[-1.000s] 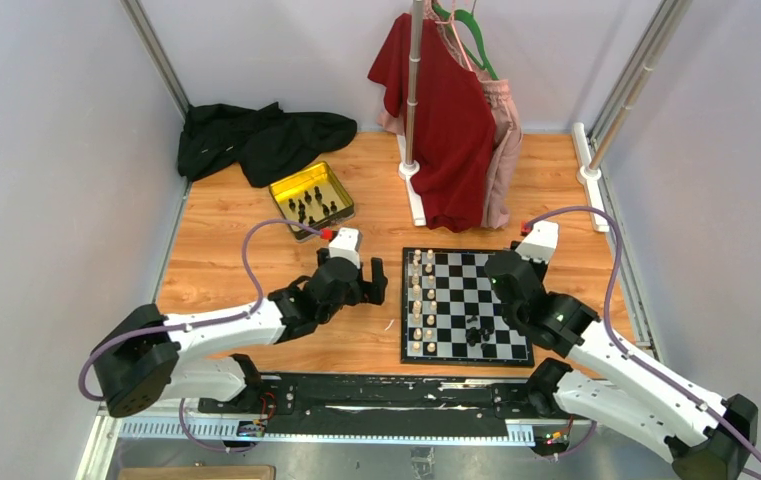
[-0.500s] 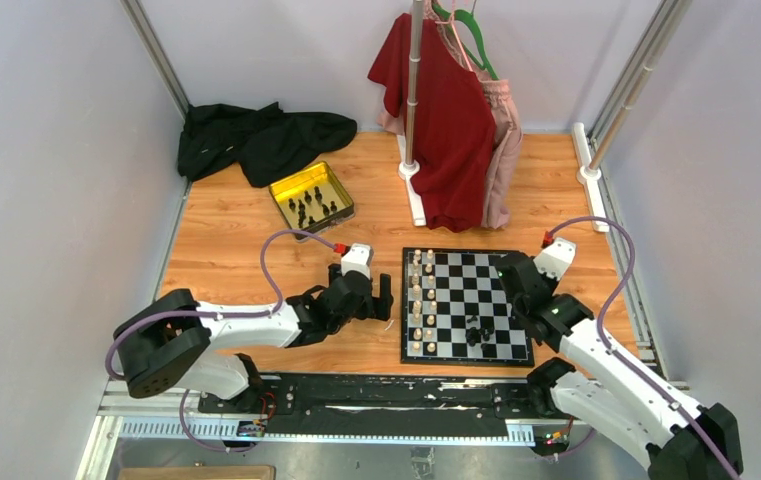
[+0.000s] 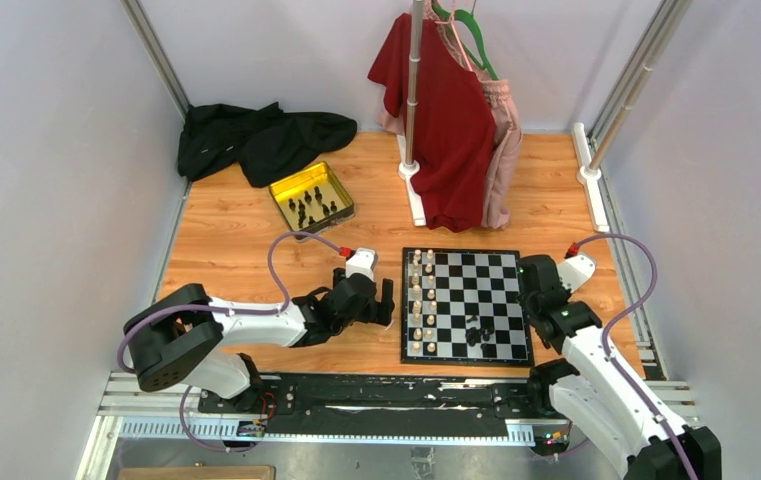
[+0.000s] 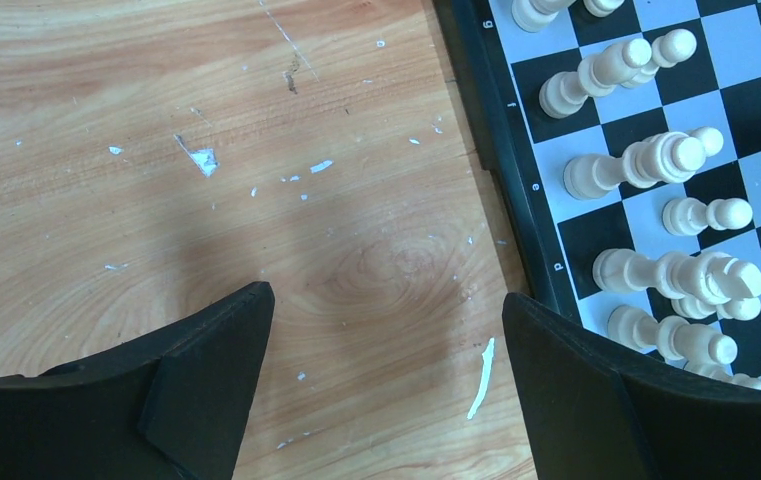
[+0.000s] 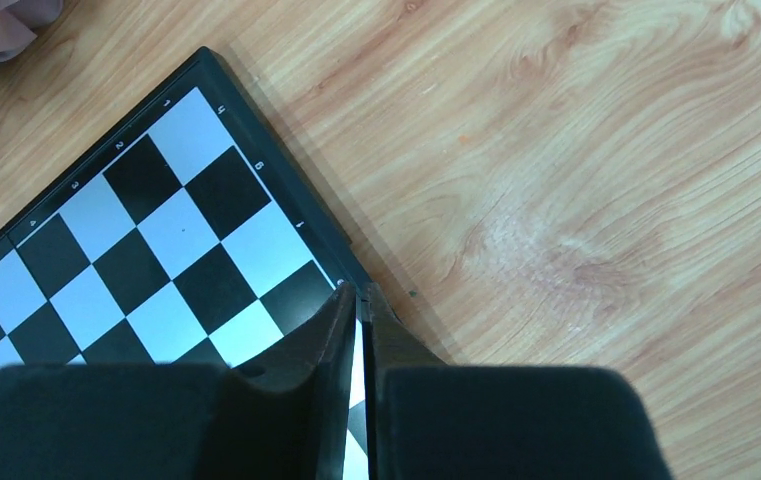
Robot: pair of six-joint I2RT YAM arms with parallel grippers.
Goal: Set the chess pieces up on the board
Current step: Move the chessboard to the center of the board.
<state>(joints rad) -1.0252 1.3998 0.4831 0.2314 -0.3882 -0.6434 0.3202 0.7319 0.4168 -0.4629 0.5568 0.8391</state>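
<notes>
Many cream pieces [image 4: 646, 160], just outside left jaws

Board [image 3: 491, 275]: one.
Cream-white pieces [image 4: 646, 160]: two files down the board's left side, too tiny for an exact tally.
Black pieces on the board [image 3: 474, 330]: one small clump, number unclear.
Yellow tray [image 3: 301, 175]: one.
Black pieces in the tray [image 3: 306, 207]: several.
Hanging garments [image 3: 451, 130]: two, one red, one pink.
</notes>
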